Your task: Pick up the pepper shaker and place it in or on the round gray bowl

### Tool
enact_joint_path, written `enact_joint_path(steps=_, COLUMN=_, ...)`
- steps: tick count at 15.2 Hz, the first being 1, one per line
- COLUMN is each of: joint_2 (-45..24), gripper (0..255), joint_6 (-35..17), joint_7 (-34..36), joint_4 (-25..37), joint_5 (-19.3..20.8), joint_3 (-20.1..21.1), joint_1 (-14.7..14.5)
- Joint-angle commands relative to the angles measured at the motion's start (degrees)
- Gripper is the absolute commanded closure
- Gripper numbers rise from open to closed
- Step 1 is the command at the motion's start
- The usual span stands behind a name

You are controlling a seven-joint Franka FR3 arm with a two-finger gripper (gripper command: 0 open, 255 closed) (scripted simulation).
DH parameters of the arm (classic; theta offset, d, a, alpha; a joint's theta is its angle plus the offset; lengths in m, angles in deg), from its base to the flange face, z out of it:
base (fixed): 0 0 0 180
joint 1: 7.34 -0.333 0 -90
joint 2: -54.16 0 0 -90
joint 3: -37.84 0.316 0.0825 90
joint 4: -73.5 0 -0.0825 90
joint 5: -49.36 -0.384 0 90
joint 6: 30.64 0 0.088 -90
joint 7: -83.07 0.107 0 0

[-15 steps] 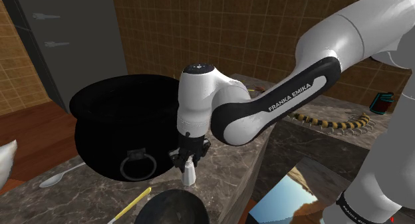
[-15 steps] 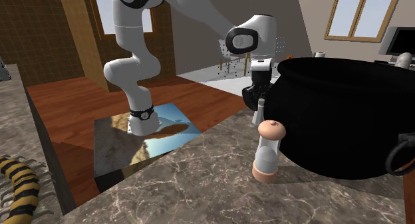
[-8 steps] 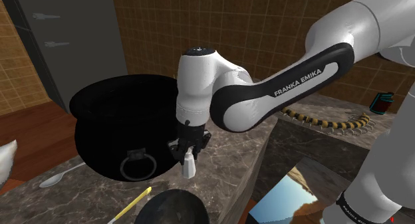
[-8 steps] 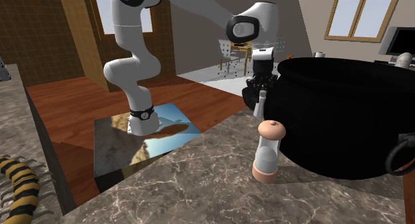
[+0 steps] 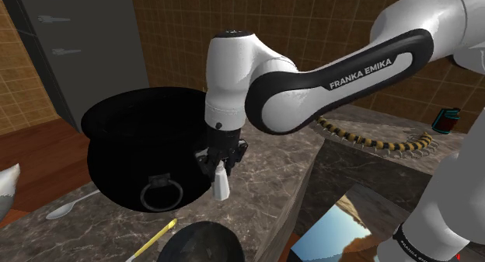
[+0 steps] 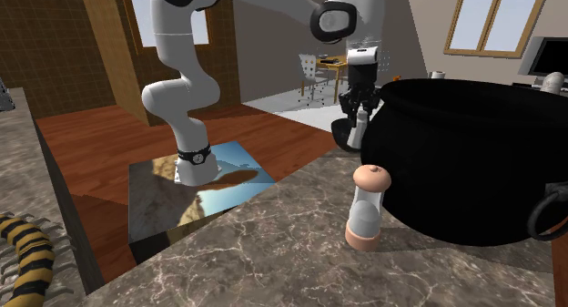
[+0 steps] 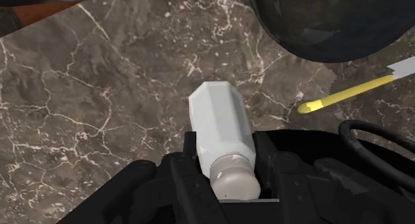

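Observation:
A plain white shaker (image 5: 222, 184) with a rounded cap hangs tilted above the marble counter (image 5: 264, 194), clasped by my black gripper (image 5: 219, 165), which is shut on its neck. The wrist view has the shaker (image 7: 218, 133) between the two fingers (image 7: 268, 157), with the counter below it. The round dark grey bowl (image 5: 204, 242) sits at the counter's near edge, just below the gripper in the shoulder view, and its rim (image 7: 332, 30) lies beyond the shaker's base. In the second exterior view the gripper (image 6: 359, 112) holds the shaker (image 6: 361, 128) beside the cauldron.
A big black cauldron (image 5: 144, 140) with a ring handle (image 5: 162, 196) stands close beside the gripper. A yellow-handled utensil (image 5: 154, 240) and a spoon (image 5: 68, 207) lie on the counter. A pink-topped mill (image 6: 368, 208) stands by the cauldron (image 6: 473, 155). A striped snake toy (image 5: 373, 140) lies farther back.
The gripper has risen with the shaker, lifting it off the counter, and has shifted slightly toward the cauldron. The arm's forearm has swung higher.

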Motion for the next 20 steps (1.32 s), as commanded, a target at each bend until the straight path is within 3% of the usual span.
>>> enact_joint_path(steps=1, joint_2=0.58, gripper=255, joint_6=1.42, joint_7=-0.47, joint_4=0.96, joint_5=-0.48, joint_3=-0.05, joint_1=0.13)
enact_joint_path(steps=12, joint_2=2.32, gripper=255, joint_6=9.25, joint_7=-1.63, joint_4=7.42, joint_5=-1.85, joint_3=-0.10, joint_1=0.31)
enact_joint_path(steps=20, joint_2=-0.11, gripper=255, joint_6=12.38, joint_7=10.14, joint_4=11.76, joint_5=0.79, joint_3=5.22, joint_1=-5.65)
